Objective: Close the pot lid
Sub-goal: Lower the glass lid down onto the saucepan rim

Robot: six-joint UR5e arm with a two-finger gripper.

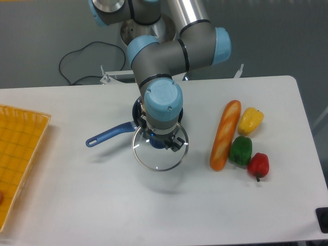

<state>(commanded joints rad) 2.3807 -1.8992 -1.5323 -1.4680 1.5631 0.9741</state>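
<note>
Near the middle of the worktop (77, 205), your arm hangs wrist-down over the lid (159, 156), whose blue knob sits pinched in the end effector (160, 143). You see the glass disc carried off the surface, judging by the soft shadow on the white top below it, and held roughly level, which suits setting it flat on a rim. The pot (137, 114) lies just behind it toward the far edge, almost wholly hidden under the wrist; only a dark sliver of its wall and the long blue handle (110, 134) pointing toward the left edge tell you where it is. The lid's far rim already overlaps that spot, so the carry looks well advanced but the closing is not yet done. You will likely need a short shift toward the far edge, then a straight lowering; the wrist blocks the view of the rim, so centring cannot be judged from here.

Along the right side, a baguette (224, 134), a yellow pepper (250, 121), a green pepper (240, 150) and a red pepper (258, 164) cluster well apart from the work. At the left edge sits a yellow tray (20, 154), also clear of your path.
</note>
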